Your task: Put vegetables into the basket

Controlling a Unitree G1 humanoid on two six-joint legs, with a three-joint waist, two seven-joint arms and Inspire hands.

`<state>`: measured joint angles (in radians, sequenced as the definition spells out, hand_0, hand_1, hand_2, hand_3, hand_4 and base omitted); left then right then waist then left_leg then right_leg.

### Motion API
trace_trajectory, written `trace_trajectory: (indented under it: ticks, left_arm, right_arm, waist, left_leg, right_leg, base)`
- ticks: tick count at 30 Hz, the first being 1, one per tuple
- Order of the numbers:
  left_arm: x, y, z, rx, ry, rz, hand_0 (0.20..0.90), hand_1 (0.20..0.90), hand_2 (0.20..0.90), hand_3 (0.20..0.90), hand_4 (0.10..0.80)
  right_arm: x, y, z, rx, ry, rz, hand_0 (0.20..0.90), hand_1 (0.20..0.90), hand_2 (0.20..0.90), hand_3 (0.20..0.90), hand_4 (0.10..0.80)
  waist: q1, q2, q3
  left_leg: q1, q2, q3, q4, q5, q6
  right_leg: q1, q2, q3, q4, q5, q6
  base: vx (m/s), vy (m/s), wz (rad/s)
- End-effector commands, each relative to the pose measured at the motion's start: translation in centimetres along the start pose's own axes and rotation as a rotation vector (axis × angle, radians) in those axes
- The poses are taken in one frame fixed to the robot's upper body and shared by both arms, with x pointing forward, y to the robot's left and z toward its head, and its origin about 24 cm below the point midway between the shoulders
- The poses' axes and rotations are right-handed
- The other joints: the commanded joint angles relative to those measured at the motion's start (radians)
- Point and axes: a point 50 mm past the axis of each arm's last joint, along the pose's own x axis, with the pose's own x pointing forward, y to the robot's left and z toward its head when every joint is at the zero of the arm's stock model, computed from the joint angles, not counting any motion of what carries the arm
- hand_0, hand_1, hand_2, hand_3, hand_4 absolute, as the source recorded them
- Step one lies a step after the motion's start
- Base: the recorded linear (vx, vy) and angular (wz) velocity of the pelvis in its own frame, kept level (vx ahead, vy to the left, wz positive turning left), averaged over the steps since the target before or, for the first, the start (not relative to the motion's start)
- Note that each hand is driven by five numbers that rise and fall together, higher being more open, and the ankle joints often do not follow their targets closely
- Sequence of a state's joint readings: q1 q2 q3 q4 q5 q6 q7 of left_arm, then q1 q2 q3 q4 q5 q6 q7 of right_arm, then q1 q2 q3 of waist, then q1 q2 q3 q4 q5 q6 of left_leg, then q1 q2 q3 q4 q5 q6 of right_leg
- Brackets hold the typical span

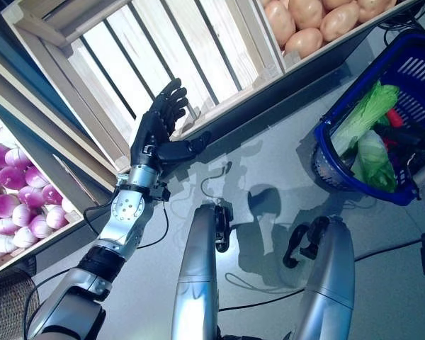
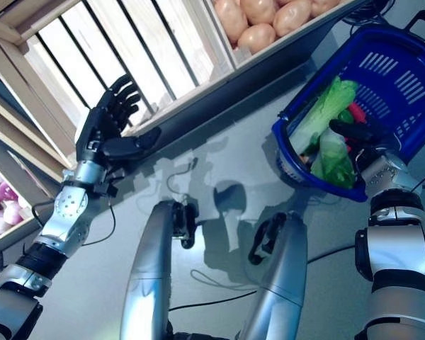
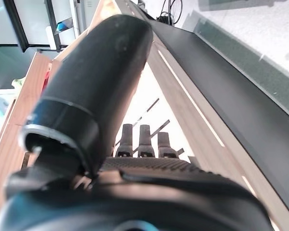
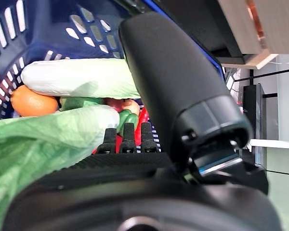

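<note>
A blue basket lies tilted on the grey floor at the right. Inside it are a long pale green cabbage, a second leafy green vegetable, something red and an orange fruit. My right hand reaches into the basket's mouth with its fingers straight, the leafy green lying alongside it, nothing gripped. My left hand is held up open at the front edge of an empty slatted wooden crate, its thumb sticking out, holding nothing.
A crate of potatoes stands at the back, right of the empty crate. A crate of purple onions sits at the far left. Grey floor lies between the crates and the basket.
</note>
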<state>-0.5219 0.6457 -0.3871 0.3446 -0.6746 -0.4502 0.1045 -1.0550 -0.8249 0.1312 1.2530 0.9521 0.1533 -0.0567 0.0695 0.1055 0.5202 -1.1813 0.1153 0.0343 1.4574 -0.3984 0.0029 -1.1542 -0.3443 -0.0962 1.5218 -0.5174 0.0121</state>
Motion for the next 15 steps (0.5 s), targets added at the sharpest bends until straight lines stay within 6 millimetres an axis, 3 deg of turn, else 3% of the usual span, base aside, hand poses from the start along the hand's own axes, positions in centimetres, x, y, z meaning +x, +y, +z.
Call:
trace_trajectory:
  ticks: [1, 7, 11, 12, 15]
  left_arm:
    - [1.0, 0.3, 2.6, -0.024, -0.142, -0.016, 0.9, 0.9, 0.9, 0.9, 0.8]
    - [0.0, 0.9, 1.2, -0.034, -0.093, -0.01, 0.9, 0.9, 0.9, 0.9, 0.8]
    - [-1.5, 0.8, -1.0, -0.003, 0.004, -0.007, 0.9, 0.9, 0.9, 0.9, 0.8]
    - [-1.6, 0.7, -1.1, 0.002, 0.01, -0.007, 0.9, 0.9, 0.9, 0.9, 0.8]
    - [-2.3, 0.1, -2.5, 0.017, 0.079, -0.01, 0.9, 0.9, 0.9, 0.9, 0.8]
  right_arm:
    - [-0.5, -2.2, 3.5, 0.059, -0.128, -0.054, 0.9, 0.9, 0.9, 0.9, 0.8]
    - [-0.5, -2.7, 1.4, 0.042, -0.162, -0.028, 0.9, 0.9, 0.9, 0.9, 0.8]
    - [-0.9, -1.6, -3.4, 0.046, -0.166, 0.05, 0.9, 0.9, 0.9, 0.9, 0.8]
    - [-0.9, -1.6, -3.8, 0.053, -0.167, 0.057, 0.9, 0.9, 0.9, 0.9, 0.8]
    - [-1.8, 0.8, -7.3, 0.036, -0.157, 0.136, 0.9, 0.9, 0.9, 0.9, 0.8]
  waist:
    - [-0.008, -0.026, -0.095]
    - [-0.006, -0.051, -0.142]
    - [-0.009, -0.089, -0.193]
    - [-0.009, -0.091, -0.189]
    - [-0.013, -0.106, -0.23]
  left_leg:
    - [0.215, -0.004, 0.056, -0.049, -0.197, 0.062]
    - [0.395, 0.011, 0.087, -0.259, -0.136, 0.063]
    - [0.643, -0.006, 0.117, -0.58, -0.022, 0.057]
    - [0.67, -0.008, 0.118, -0.609, -0.008, 0.057]
    - [0.803, -0.016, 0.129, -0.802, 0.072, 0.047]
  right_leg:
    - [0.165, 0.045, -0.021, -0.128, -0.001, -0.078]
    - [0.335, 0.043, -0.058, -0.312, 0.067, -0.069]
    - [0.586, 0.063, -0.116, -0.603, 0.171, -0.045]
    - [0.614, 0.066, -0.122, -0.632, 0.184, -0.044]
    - [0.764, 0.105, -0.152, -0.854, 0.252, -0.028]
  base:
    - [0.023, 0.051, -0.07]
    - [0.062, 0.056, -0.11]
    - [0.164, 0.02, -0.08]
    - [0.173, 0.008, -0.08]
    - [0.141, 0.007, -0.15]
